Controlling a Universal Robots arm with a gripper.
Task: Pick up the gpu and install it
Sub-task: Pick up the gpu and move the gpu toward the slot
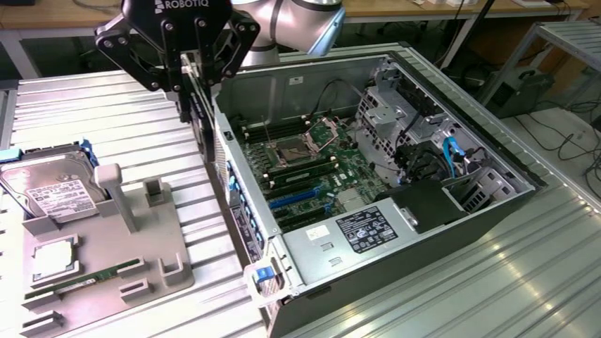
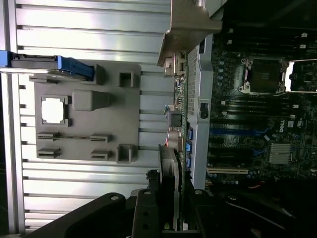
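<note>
Fingers (image 1: 150, 70) clamped on the gpu (image 1: 194, 105), card kept upright on its edge, metal bracket (image 2: 190, 25) at the far end. Hanging just above the rear wall of the computer case (image 1: 395, 296), not yet inside it, apart from the blue slots (image 1: 291, 202) on the case's motherboard. Carrying step in hand, it seems. Seating likely calls for lining the card edge over a slot, bracket toward the case's rear wall.

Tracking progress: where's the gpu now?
The thin dark gpu card hangs in the black hand, in the exterior view's upper left, between the grey tray and the open computer case.
</note>
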